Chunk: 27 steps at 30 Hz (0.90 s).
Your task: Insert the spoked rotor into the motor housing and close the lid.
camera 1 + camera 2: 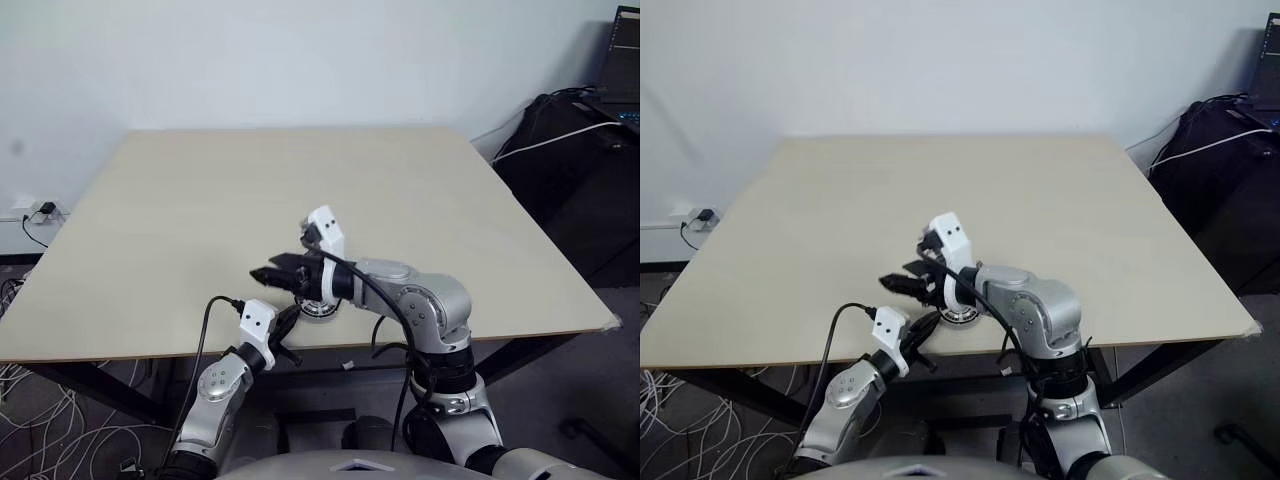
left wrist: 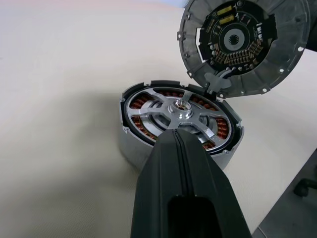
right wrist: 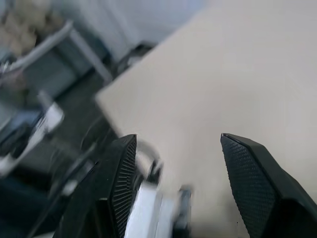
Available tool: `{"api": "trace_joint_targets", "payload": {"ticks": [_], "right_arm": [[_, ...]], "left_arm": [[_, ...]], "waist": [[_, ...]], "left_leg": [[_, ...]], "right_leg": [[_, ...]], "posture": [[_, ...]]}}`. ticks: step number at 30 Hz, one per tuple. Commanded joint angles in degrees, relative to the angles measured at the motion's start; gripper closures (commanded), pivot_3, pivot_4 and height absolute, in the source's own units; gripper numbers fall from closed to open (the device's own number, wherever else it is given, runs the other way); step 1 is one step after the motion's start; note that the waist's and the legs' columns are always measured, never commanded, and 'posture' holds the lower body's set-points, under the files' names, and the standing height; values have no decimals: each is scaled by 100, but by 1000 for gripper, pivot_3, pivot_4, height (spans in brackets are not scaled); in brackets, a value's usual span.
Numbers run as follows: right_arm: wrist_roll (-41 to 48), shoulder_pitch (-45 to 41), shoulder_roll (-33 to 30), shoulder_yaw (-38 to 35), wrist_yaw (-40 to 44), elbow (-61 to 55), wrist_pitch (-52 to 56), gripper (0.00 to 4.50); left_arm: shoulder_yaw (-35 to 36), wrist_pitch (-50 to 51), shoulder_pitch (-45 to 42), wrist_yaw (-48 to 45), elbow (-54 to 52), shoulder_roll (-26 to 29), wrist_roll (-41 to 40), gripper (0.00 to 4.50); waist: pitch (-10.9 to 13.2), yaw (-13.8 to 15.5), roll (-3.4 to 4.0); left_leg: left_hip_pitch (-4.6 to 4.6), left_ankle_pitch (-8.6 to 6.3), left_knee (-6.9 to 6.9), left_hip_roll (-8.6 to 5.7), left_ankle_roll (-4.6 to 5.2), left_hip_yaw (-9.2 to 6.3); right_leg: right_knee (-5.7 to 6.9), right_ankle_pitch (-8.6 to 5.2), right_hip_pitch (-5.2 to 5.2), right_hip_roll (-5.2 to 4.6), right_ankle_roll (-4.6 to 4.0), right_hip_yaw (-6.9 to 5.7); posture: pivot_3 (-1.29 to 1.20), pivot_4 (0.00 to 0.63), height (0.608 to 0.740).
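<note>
I saw the spoked rotor (image 2: 179, 119) seated in the motor housing (image 2: 132, 148); lid (image 2: 242, 44) apparently raised; left gripper (image 2: 181, 136) fingers closed, right gripper (image 3: 173, 163) fingers wide, empty.

Motor housing (image 2: 178, 130) sits on the counter (image 1: 200, 210), close to its near edge, roughly mid-width. Spoked rotor (image 2: 181, 115) is seated inside the housing, windings ringing it. Lid (image 2: 242, 44) is above and just behind the housing, tilted up on edge, its lower rim near the housing's far rim; contact can't be told. Left end effector (image 2: 181, 136) is at the near edge, tips over the housing's near side. Right end effector (image 1: 272, 274) hangs above the counter, just left of the housing. Rest of the counter lies behind. Wall socket (image 1: 45, 209) is off the counter's left; a laptop (image 1: 622, 60) is at far right.
</note>
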Motion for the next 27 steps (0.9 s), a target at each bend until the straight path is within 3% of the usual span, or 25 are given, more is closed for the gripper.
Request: {"api": "trace_joint_targets", "payload": {"ticks": [1,5,8,10,14,19,23,27], "right_arm": [[-192,-161,-12,-159,-371,-147,-865,2186],[-622,-275,-384,-199,-700,-131,-1786,3472],[-1358,-256,-1148,138,-774,-25,-2616,4396],[-1658,-197,-1513,318,-774,25,-2995,4458],[-2641,131,-2828,914,-475,108,-3659,4458],[-2875,650,-3840,1256,291,-56,-3810,4458],[-2836,1141,-4211,1321,686,-253,-3692,4458],[-2841,1453,-4039,1239,597,-300,-3641,4458]], "left_arm": [[9,-26,-85,-57,-166,8,-37,4500],[12,-17,-94,-81,-164,31,-40,4500],[9,-20,-99,-98,-166,46,-38,4500],[9,-22,-93,-106,-168,51,-40,4500],[-1,2,-75,-132,-189,65,-54,4500],[-10,30,-61,-158,-215,79,-52,4500],[-17,50,-62,-170,-228,90,-51,4500],[-23,91,-83,-193,-228,98,-51,4500]], "waist": [[0,-2,0],[0,-3,0],[0,1,0],[0,-8,1],[0,-5,0],[2,0,-1],[10,12,-12],[13,8,-16]], "left_leg": [[0,0,0,0,0,0],[0,1,0,0,-1,5],[1,2,0,-1,1,9],[2,11,1,-4,17,13],[11,19,-3,0,31,17],[18,19,-2,1,32,18],[50,17,-4,5,32,15],[64,0,-4,9,3,10]], "right_leg": [[0,0,0,7,0,0],[-1,0,-1,11,0,5],[-2,0,1,11,0,7],[-3,-1,0,9,0,9],[-5,-3,5,15,-2,16],[-3,-4,10,11,-4,18],[-9,-8,43,-14,-2,13],[-10,-24,59,-16,23,10]], "posture": [[0,0,740],[0,0,740],[0,0,740],[0,0,740],[0,0,740],[0,0,740],[0,0,740],[0,0,740]]}}
